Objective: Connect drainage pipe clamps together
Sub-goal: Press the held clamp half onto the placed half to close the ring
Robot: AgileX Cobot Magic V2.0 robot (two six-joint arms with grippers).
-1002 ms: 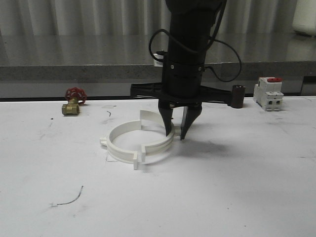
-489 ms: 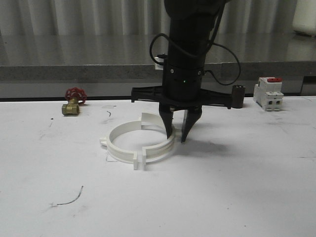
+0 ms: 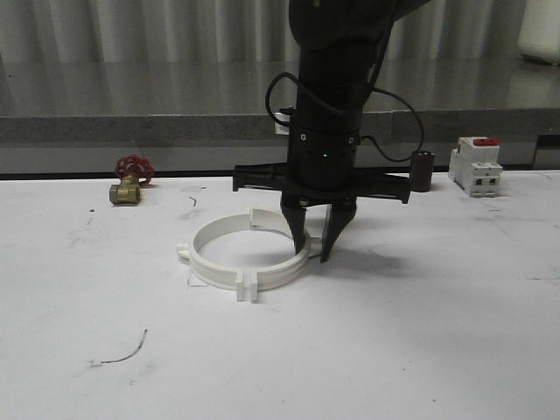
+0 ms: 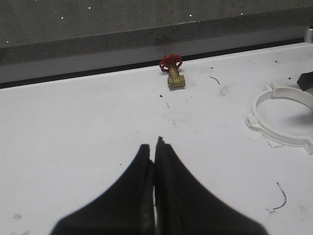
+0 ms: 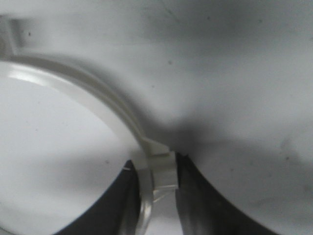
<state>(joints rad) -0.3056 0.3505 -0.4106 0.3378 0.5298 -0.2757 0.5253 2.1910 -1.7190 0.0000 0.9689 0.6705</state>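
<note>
Broadly, the white tabletop (image 3: 420,332) carries everything, and on it the drainage pipe clamps (image 3: 223,254) lie flat as a near-closed ring, front tabs almost touching. Next, the right claw (image 3: 317,247) stands upright over the ring's right side, one finger inside and one outside the band at its side lug, pinching it. The left claw (image 4: 154,152) is pressed closed, empty. Thin stiff plastic, likely light and slippery; grip beside the lug.
</note>
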